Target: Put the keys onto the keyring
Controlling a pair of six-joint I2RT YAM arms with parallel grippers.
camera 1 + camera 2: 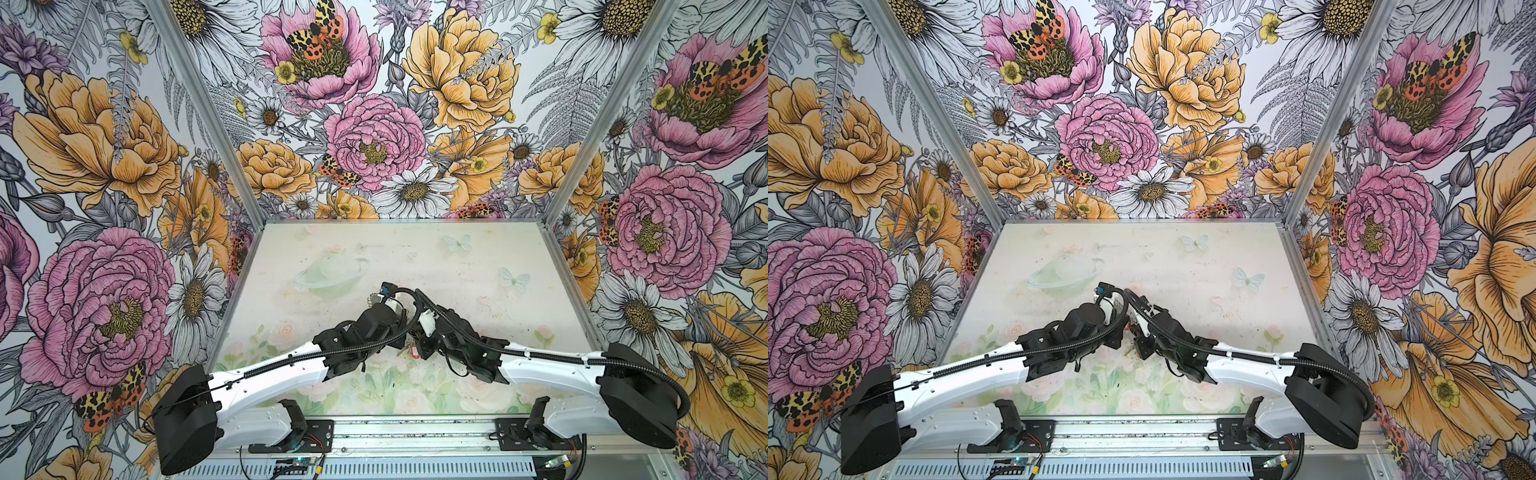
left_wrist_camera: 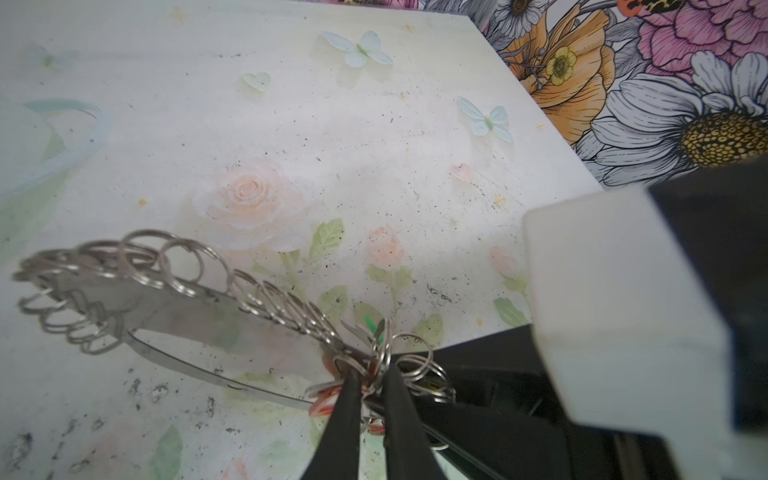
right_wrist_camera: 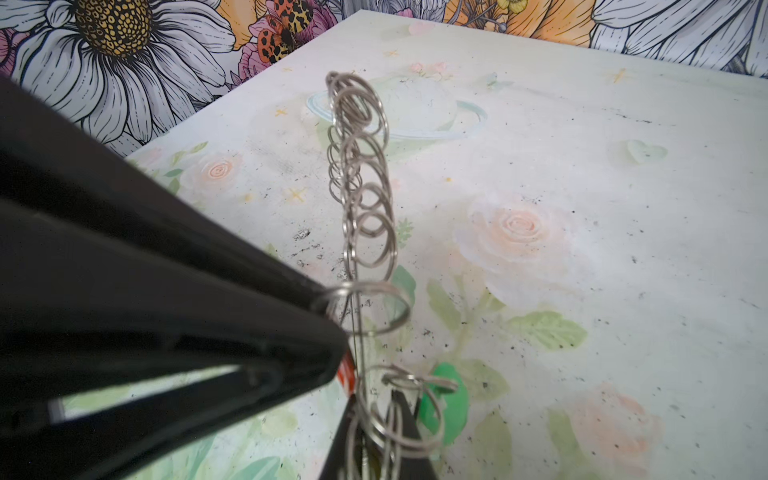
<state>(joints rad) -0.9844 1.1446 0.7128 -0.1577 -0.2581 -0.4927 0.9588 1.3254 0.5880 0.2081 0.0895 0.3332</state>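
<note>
The keyring (image 2: 174,316), a flat grey crescent fringed with silver wire rings, is held off the table between both grippers. In the right wrist view the keyring (image 3: 361,195) shows edge-on, standing up. My left gripper (image 2: 371,372) stands slightly open, with rings and a red tag (image 2: 326,405) in the narrow gap between its fingers. My right gripper (image 3: 374,399) is shut on the rings at the band's near end. A green tag (image 3: 442,399) hangs beside it. In a top view the red-tagged key (image 1: 411,344) hangs under the two wrists, and the keys' metal blades are mostly hidden.
Both arms meet over the middle of the pale flower-printed table (image 1: 457,257). The left gripper's black body (image 3: 166,311) sits close against the right gripper. Flowered walls (image 1: 104,166) close in the back and both sides.
</note>
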